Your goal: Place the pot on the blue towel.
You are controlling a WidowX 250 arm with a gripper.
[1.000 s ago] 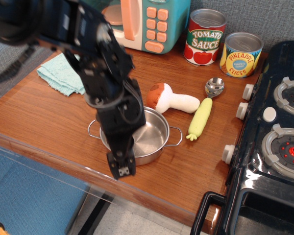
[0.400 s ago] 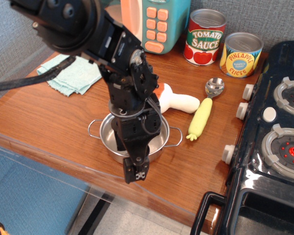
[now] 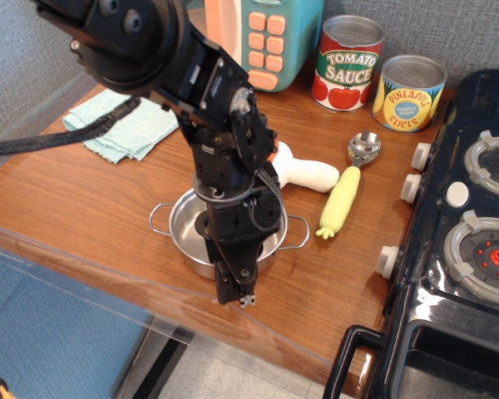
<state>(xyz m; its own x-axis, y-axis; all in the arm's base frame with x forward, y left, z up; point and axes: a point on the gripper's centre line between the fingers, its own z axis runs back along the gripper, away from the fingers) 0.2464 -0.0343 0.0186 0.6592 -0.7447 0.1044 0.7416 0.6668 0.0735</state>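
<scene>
single view, from above and in front. the pot (image 3: 191, 229) sits on the counter (image 3: 66, 199) near its front edge, its far rim and most of its bowl hidden by the arm (image 3: 224, 158). the towel (image 3: 129, 129) lies well apart from the pot, toward the back left, beside the toy microwave (image 3: 254, 37). the end effector (image 3: 239, 293) hangs at the pot's front rim, on the side nearest the counter edge, pointing down; its fingers look nearly together, but whether they pinch the rim or merely sit in front of it cannot be told from this angle. a wire handle (image 3: 298, 233) juts from the pot's right side, another from its left. right of the pot lie a plush mushroom (image 3: 303, 170) and a spoon (image 3: 349, 187), neither touching it; two cans (image 3: 378, 75) stand behind them, and a toy stove (image 3: 466, 224) lies further right.

risks, as judged: a thin rim grip on a smooth steel wall may slip, so the pot could tilt or drop on lifting. the grasp point is off centre, so the pot may swing and hang low, catching the counter on the way to the towel. the pot sits close to the front edge, so any forward nudge could push it off. a low carry could drag the towel and rumple it.
</scene>
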